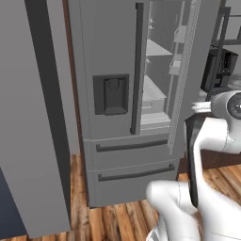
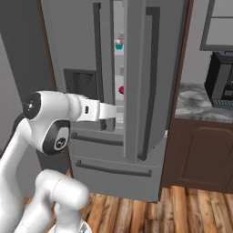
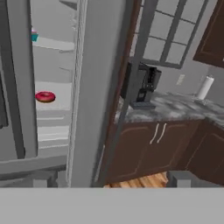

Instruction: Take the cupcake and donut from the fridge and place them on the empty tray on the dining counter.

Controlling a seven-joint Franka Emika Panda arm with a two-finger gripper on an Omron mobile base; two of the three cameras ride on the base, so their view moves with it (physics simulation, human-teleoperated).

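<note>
Hand view: gripper (image 3: 109,181) fingers spread wide, empty — facing the fridge (image 3: 94,87) right door edge; donut (image 3: 45,96) on inner shelf, cupcake (image 3: 33,36) a shelf above.

Fridge door (image 3: 94,87) hides part of the cupcake (image 3: 33,36).

Non-task stuff: black coffee machine (image 3: 141,85) on a marbled countertop (image 3: 175,109) right of the appliance, against the wall. Paper towel roll (image 3: 204,88) upright further along the same top, well apart from the machine. Dark brown cabinets (image 3: 151,146) below, glass-front cabinet (image 3: 168,30) above. Wood plank floor (image 2: 191,211). Tall grey panel (image 1: 33,117) on the left.
</note>
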